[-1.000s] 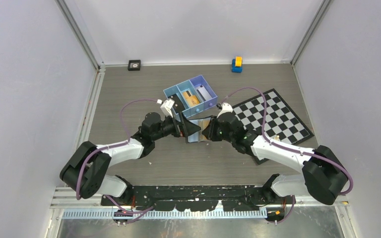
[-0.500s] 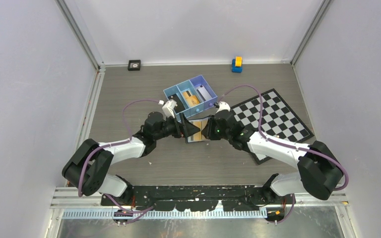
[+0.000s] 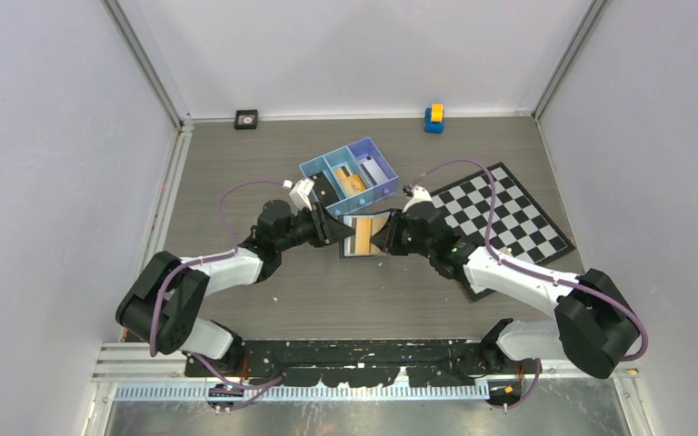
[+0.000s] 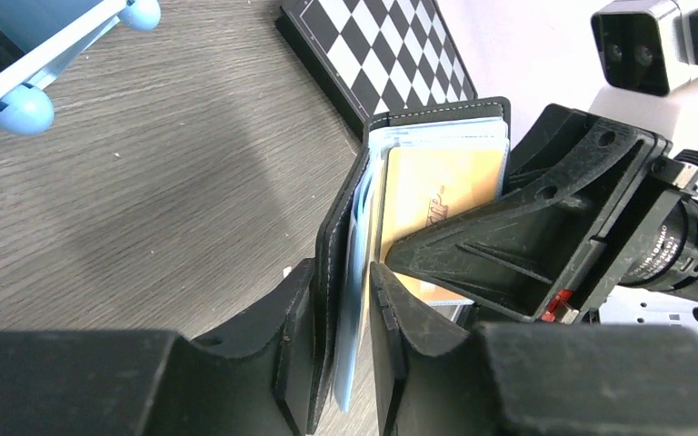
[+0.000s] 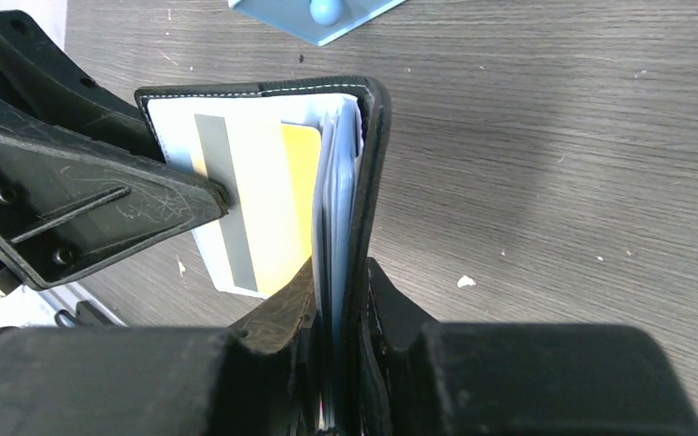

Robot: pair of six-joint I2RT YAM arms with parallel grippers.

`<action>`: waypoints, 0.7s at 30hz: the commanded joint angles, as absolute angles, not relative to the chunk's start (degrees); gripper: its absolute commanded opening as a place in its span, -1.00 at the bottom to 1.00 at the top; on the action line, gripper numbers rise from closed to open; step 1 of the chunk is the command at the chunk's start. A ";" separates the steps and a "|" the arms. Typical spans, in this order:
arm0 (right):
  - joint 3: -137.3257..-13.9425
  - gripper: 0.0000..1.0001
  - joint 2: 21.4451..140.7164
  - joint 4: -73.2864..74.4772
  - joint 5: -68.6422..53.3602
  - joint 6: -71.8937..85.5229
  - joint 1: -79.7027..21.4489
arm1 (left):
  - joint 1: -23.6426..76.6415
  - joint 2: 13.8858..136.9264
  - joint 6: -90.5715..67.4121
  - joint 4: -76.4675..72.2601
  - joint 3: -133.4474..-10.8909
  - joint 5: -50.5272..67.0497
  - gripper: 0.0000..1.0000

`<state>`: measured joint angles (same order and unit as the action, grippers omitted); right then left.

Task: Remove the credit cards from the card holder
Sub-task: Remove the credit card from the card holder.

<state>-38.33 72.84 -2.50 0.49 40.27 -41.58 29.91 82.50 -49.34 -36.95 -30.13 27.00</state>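
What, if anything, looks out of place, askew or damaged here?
Nothing is spilled or damaged. The card holder is spread open, one cover pinched by the left gripper, the other by the right gripper. An orange-gold card sits inside. Only small pale specks dot the table.

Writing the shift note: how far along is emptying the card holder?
Done: the card holder is held open, and what looks like an orange card lies in the blue tray. In hand: the left gripper and right gripper each pinch one flap. Left: a yellow card sits tucked inside, so at least that one remains to pull.
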 commanded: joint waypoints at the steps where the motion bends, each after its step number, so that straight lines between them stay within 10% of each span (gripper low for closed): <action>1: -37.61 -0.99 70.01 -8.75 -3.45 42.28 -40.26 | 29.62 78.89 -48.39 -37.67 -30.61 28.38 -0.46; 10: -35.97 -0.99 68.99 -12.08 -6.87 43.39 -39.11 | 29.62 77.00 -47.37 -36.18 -30.85 29.35 -0.95; 21: -35.27 -0.99 68.91 -14.18 -8.87 43.69 -38.85 | 29.62 79.93 -49.21 -43.60 -29.03 31.77 -1.00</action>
